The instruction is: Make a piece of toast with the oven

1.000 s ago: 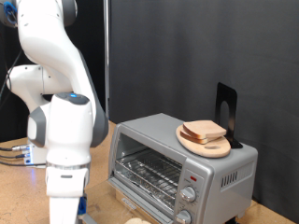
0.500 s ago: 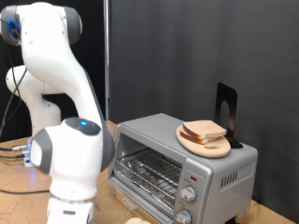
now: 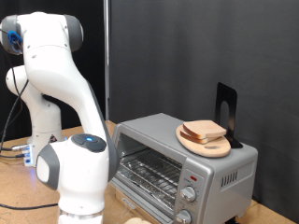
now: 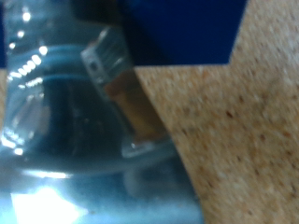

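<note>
A dark, near-black wall (image 3: 168,56) fills the space behind the scene in the exterior view, crossed by a thin pale vertical strip (image 3: 106,56) that runs from the top edge downward. To the exterior view's left of that strip the wall reads just as dark but is partly hidden by the white robot arm. Below the wall lies a light-brown tabletop (image 3: 19,182) with a speckled, particle-board grain; the wrist view shows the same speckled surface (image 4: 243,140) close up, with a blue patch above it. Thin cables (image 3: 11,154) trail over the tabletop at the exterior view's left, just under the wall. Light is even and soft, with mild shadows
</note>
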### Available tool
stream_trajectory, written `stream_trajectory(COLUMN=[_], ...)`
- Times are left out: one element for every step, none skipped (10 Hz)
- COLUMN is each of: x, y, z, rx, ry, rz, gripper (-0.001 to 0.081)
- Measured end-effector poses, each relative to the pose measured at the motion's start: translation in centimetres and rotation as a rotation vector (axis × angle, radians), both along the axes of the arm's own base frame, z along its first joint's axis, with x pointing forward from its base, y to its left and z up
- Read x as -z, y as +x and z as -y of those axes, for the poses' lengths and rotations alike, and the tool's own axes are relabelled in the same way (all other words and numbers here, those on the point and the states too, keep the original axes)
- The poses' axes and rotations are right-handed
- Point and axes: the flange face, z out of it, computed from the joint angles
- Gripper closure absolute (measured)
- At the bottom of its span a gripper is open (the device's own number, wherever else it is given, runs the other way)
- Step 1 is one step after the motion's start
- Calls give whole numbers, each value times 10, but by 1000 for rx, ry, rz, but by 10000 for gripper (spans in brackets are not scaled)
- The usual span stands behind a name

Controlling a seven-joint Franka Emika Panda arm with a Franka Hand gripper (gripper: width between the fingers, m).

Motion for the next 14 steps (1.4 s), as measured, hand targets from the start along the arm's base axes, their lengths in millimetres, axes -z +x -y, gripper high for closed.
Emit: stream_trajectory(x=[2, 3, 2, 1, 0, -1, -1, -3, -5, -7, -9, -11, -14, -18], y=[-4, -7, -12, -15, -19, -22, -24, -26, -28, -29, -29, -28, -28, -27], z=[-4, -7, -10, -12, -14, -14, -14, -13, -13, -12, -11, -10, -8, -6], rx=[-23, -36, -42, -45, -47, -48, -48, -46, -46, -44, -38, -34, -32, -28], ry=[11, 20, 23, 26, 27, 29, 32, 34, 36, 40, 49, 63, 77, 86], rz=[6, 11, 12, 13, 15, 15, 16, 16, 17, 20, 30, 40, 48, 56], gripper=[315, 315, 315, 315, 315, 315, 315, 315, 315, 315, 315, 315, 315, 315])
